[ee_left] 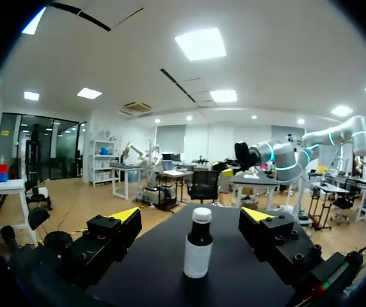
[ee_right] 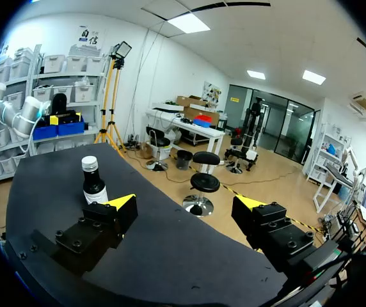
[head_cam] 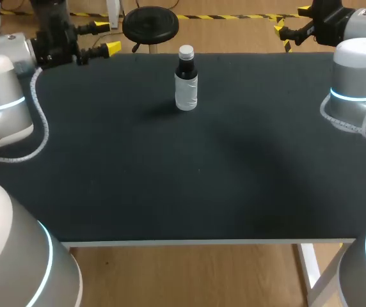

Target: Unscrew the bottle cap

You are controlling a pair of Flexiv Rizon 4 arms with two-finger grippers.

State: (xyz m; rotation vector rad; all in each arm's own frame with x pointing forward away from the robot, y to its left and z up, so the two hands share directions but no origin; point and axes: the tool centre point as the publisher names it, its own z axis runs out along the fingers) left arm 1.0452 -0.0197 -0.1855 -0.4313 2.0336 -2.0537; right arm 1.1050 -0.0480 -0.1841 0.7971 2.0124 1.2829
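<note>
The left claw (head_cam: 108, 37) and right claw (head_cam: 283, 35) are held open, empty, above the black desk's (head_cam: 170, 185) far corners. The bottle (head_cam: 186, 89) is stood upright between them near the far edge, with its cap (head_cam: 185, 51) on.

A small bottle (head_cam: 186, 86), dark at the shoulders and pale around its lower body, stands upright with its whitish cap (head_cam: 185, 51) on. It is at 12 o'clock from the worktop's (head_cam: 170, 185) middle, near the far edge.
</note>
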